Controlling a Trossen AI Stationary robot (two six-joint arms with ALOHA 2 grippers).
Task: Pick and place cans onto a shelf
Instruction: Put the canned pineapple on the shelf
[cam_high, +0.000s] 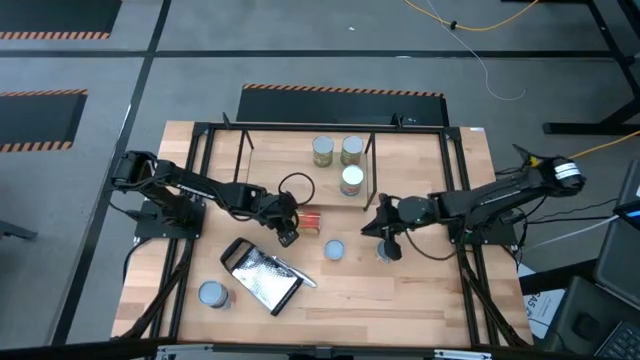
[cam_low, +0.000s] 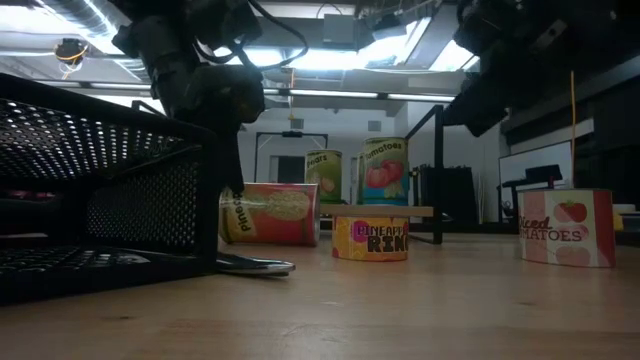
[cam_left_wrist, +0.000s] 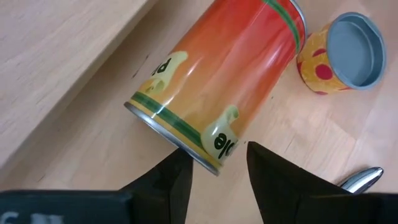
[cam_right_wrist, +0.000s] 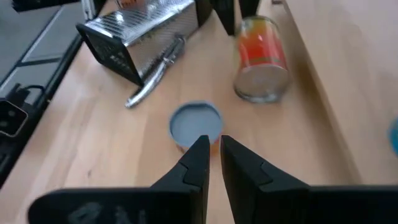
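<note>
On the light wooden tabletop (cam_high: 400, 300), the low shelf of thin black rods with a pale wooden board (cam_high: 270, 165) sits toward twelve o'clock in the high view and carries three upright cans with cream or silver tops (cam_high: 338, 160) grouped at its three o'clock end; in the low view two of them show green and tomato-red labels. Just off the shelf's six o'clock edge lies a tipped-over can with an orange-red label, a green band and a silver rim (cam_left_wrist: 217, 81). The left pincer (cam_left_wrist: 216, 171) is right at that can's near rim, its two dark fingers spread apart with the rim just ahead of the gap, gripping nothing. At about four o'clock from the lying can stands a short yellow-and-red pineapple tin with a blue-grey top (cam_high: 334, 249). The right pincer (cam_right_wrist: 212, 155) hangs in the air well off this tin's three o'clock side, fingers nearly together with a narrow slit between them, holding nothing. Another can with a blue-grey top (cam_high: 211, 293) stands alone toward seven o'clock on the tabletop, and a flat perforated metal grater with a dark handle (cam_high: 262, 277) lies between it and the pineapple tin.
</note>
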